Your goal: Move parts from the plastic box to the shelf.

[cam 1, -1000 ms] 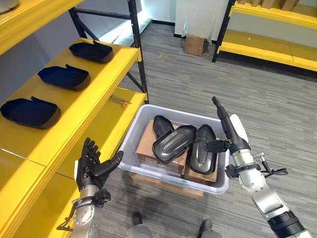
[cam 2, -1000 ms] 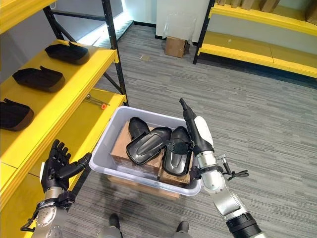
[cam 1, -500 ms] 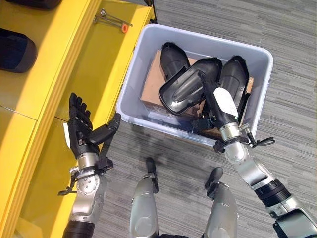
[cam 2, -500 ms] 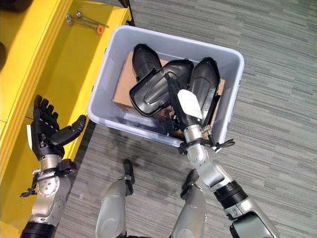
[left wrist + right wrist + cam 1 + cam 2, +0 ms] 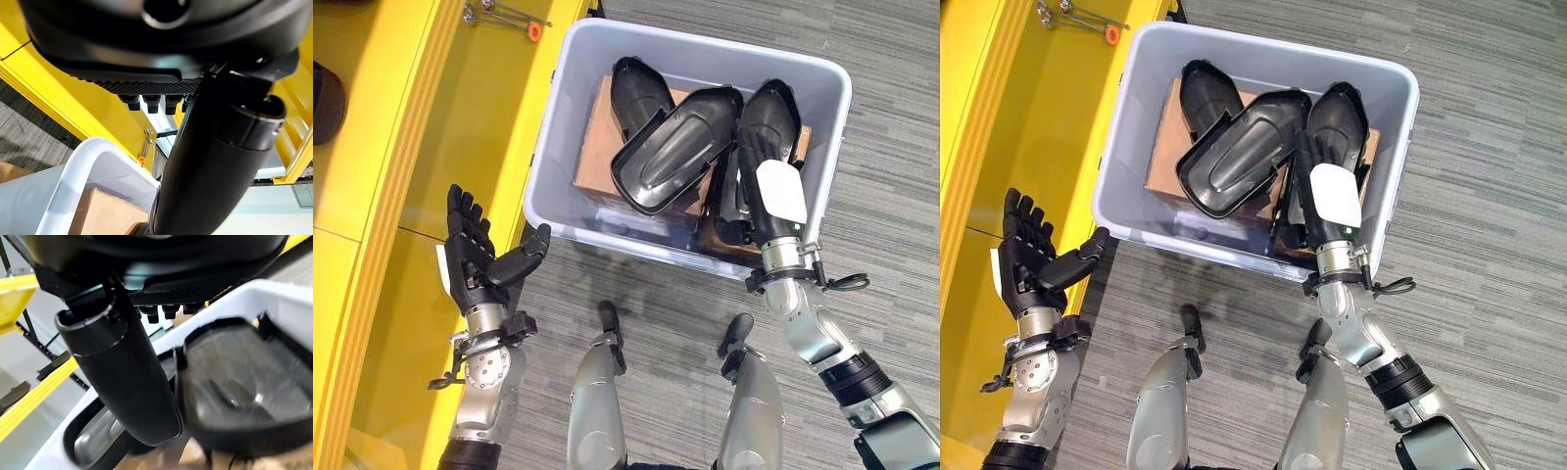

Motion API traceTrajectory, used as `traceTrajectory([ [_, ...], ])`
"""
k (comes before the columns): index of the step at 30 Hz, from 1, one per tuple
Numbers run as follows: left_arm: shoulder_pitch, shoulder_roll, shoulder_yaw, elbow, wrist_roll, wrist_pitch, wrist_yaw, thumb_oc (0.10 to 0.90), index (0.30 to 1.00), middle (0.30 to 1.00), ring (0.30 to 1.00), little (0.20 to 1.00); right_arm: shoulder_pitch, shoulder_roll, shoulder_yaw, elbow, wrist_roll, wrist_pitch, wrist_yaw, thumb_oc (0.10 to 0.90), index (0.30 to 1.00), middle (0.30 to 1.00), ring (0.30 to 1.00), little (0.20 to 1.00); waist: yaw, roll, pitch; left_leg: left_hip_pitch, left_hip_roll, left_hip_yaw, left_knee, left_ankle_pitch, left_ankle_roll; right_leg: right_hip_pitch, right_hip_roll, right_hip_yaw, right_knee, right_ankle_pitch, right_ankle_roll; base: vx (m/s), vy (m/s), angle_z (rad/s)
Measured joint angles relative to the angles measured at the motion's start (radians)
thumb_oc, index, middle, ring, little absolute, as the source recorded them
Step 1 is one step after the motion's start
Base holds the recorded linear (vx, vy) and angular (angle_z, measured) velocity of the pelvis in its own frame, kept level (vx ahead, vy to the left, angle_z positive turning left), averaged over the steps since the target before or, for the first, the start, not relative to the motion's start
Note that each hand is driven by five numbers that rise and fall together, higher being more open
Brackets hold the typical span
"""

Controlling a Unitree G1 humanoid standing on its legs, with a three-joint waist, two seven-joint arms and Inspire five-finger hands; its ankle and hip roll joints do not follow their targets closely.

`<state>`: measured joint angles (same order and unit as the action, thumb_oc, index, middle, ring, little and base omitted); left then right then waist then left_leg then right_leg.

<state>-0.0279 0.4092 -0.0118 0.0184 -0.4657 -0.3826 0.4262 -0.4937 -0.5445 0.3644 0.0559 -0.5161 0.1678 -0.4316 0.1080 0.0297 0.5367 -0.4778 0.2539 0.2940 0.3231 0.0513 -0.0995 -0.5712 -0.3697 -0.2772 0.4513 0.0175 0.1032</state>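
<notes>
A grey plastic box (image 5: 540, 147) stands on a cardboard box with three black moulded parts lying on cardboard inside it: a left part (image 5: 641, 93), a wide middle part (image 5: 677, 147) and a right part (image 5: 771, 113). My right hand (image 5: 781, 196) reaches over the box's near rim with straight fingers, lying along the right part beside the middle one; nothing is held. The right wrist view has its thumb (image 5: 127, 377) beside a part's hollow shell (image 5: 244, 382). My left hand (image 5: 475, 264) hangs open outside the box's near left corner, by the shelf edge.
The yellow shelf (image 5: 460, 127) runs along the left, close to the box. Metal tools with an orange tip (image 5: 509, 15) lie at its far end, and a dark part (image 5: 323, 98) sits on the level above. Grey carpet spreads to the right of the box.
The camera has tipped down onto the box. My right hand has gone from above the box down into it, then sideways onto the right part. The left hand has kept its pose.
</notes>
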Motion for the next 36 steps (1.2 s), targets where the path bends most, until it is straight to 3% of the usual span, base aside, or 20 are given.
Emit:
traceTrajectory([
  [8, 0.008, 0.0, 0.0, -0.031, 0.0, -0.008, -0.001, 0.9, 1.0, 1.0, 1.0, 1.0, 0.006, -0.001, -0.029, 0.0, -0.006, 0.059, -0.023, 0.9, 1.0, 1.0, 1.0, 1.0, -0.011, 0.001, 0.0, -0.04, 0.005, 0.006, 0.0, 0.0, -0.002, -0.045, 0.008, 0.009, -0.005, 0.008, -0.004, -0.03, -0.004, -0.04],
  [24, 0.013, -0.002, 0.0, -0.046, 0.0, -0.013, -0.001, 0.9, 1.0, 1.0, 1.0, 1.0, -0.014, -0.001, -0.03, 0.025, -0.004, 0.054, -0.023, 0.9, 1.0, 1.0, 1.0, 1.0, -0.022, 0.003, 0.0, -0.071, 0.005, 0.027, -0.015, 0.004, -0.005, -0.092, 0.014, 0.02, -0.021, 0.019, -0.006, -0.01, -0.002, -0.03],
  [36, 0.024, -0.002, 0.002, -0.095, 0.0, -0.012, 0.02, 0.9, 1.0, 1.0, 1.0, 1.0, 0.024, -0.01, -0.039, -0.13, -0.043, 0.031, 0.01, 0.9, 1.0, 1.0, 1.0, 1.0, -0.024, 0.003, 0.0, -0.079, 0.005, 0.029, -0.015, 0.004, -0.005, -0.1, 0.016, 0.023, -0.024, 0.021, -0.005, 0.0, 0.0, 0.0],
])
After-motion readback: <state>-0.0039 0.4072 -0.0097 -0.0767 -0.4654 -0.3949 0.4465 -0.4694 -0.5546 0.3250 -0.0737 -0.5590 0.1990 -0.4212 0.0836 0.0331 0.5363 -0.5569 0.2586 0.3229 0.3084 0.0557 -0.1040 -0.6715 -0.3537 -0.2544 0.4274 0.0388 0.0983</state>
